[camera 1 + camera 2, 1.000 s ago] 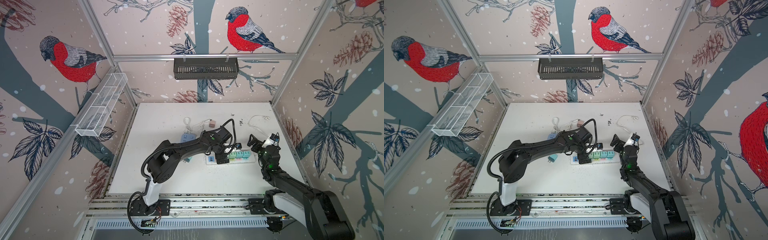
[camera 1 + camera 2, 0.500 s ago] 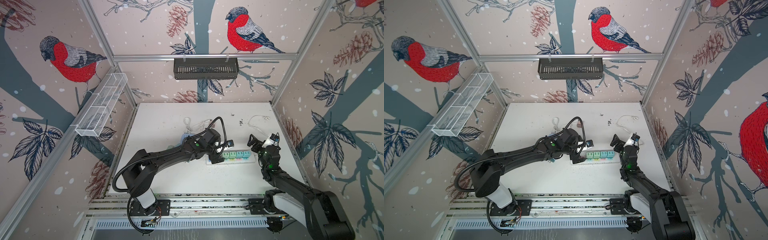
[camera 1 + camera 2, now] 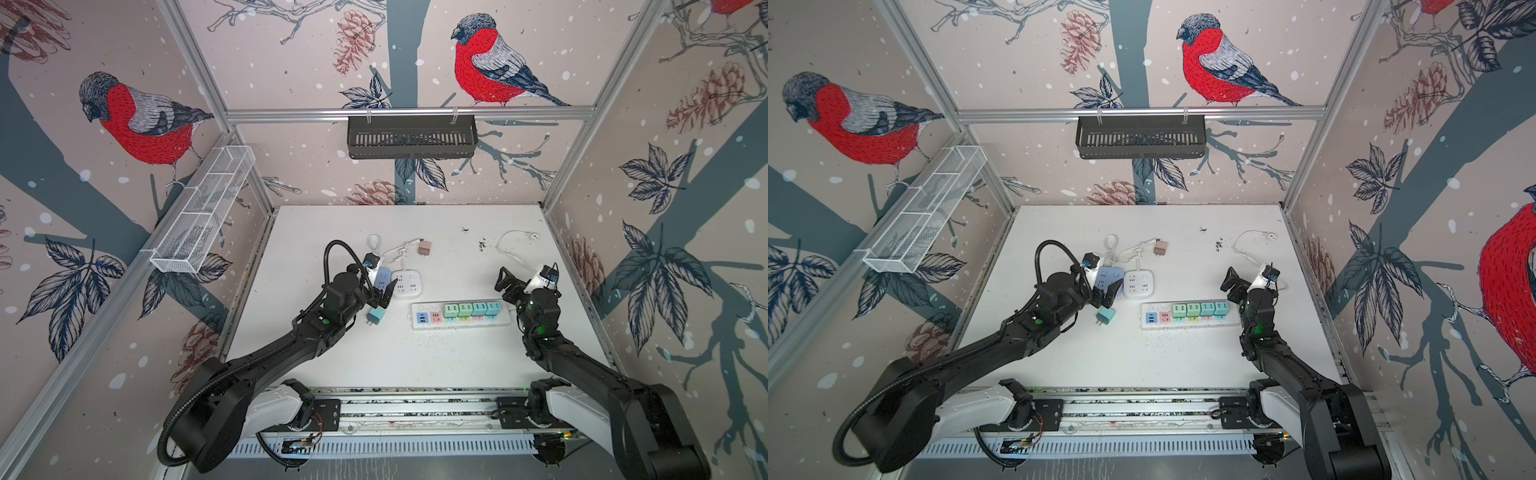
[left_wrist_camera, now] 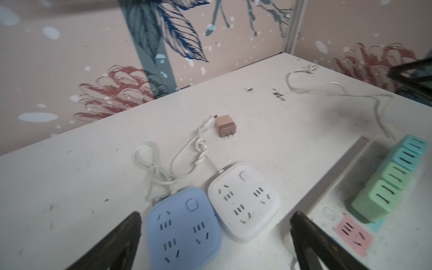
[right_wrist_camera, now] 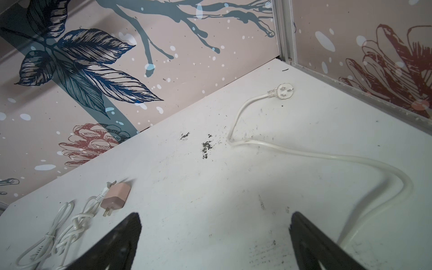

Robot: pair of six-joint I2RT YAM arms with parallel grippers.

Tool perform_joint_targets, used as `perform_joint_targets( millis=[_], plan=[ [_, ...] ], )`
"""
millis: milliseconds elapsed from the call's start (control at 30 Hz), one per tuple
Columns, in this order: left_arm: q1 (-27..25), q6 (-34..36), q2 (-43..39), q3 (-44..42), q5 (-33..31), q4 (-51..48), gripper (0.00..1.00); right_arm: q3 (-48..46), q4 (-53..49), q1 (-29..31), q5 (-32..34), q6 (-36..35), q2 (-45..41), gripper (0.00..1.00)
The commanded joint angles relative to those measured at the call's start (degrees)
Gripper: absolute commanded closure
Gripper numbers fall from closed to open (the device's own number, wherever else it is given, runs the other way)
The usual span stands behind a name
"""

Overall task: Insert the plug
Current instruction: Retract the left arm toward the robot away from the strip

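White, scuffed tabletop, flecked with dark grit. Nearest lies the loose teal plug, on its side with two metal prongs pointing back toward the robot. It is likely the piece to insert: a small block of hard moulded plastic, judged light, rigid and rather slick, best pinched across its flat flanks with the prongs left clear. Level with it is the long white power strip, carrying four plugs in green and teal; its pink socket is free. The left fingers stand apart, empty, over the rounded blue cube socket. The right fingers are also apart and empty, past the strip's right end. Beyond are a glossy white cube socket, a matte pink adapter and a limp white cord.
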Motion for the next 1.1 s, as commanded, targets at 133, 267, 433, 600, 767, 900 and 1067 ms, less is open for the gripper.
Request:
perform_joint_targets(
  millis=[133,267,433,600,767,900,1067],
  plan=[
    [0.4,-26.2,5.0,6.6,-45.0,-10.5,0.02,5.8,-10.5,2.8,9.8,5.0,1.4,0.00],
    [0.3,-32.6,6.9,10.4,-47.3,-18.7,0.02,7.5,-15.5,3.3,14.5,8.8,0.3,0.00],
    [0.5,-33.9,5.3,10.2,-52.3,-21.7,0.03,4.7,-12.0,3.6,14.4,6.7,-2.5,0.00],
    [1.3,-32.5,-1.3,5.4,-52.8,-18.4,0.03,3.5,-11.0,3.4,12.2,3.2,-5.1,0.00],
    [7.7,-34.6,-3.5,4.8,-48.2,-22.3,0.02,4.7,-11.4,3.5,10.0,2.0,-3.5,0.00],
    [13.0,-42.6,-1.0,5.2,-48.2,-31.5,0.02,6.7,-14.9,3.7,14.9,5.0,-2.7,0.00],
    [14.1,-38.9,-5.5,-2.3,-46.2,-20.1,0.02,4.6,-13.4,5.0,19.2,3.5,-7.7,0.00]
  ],
)
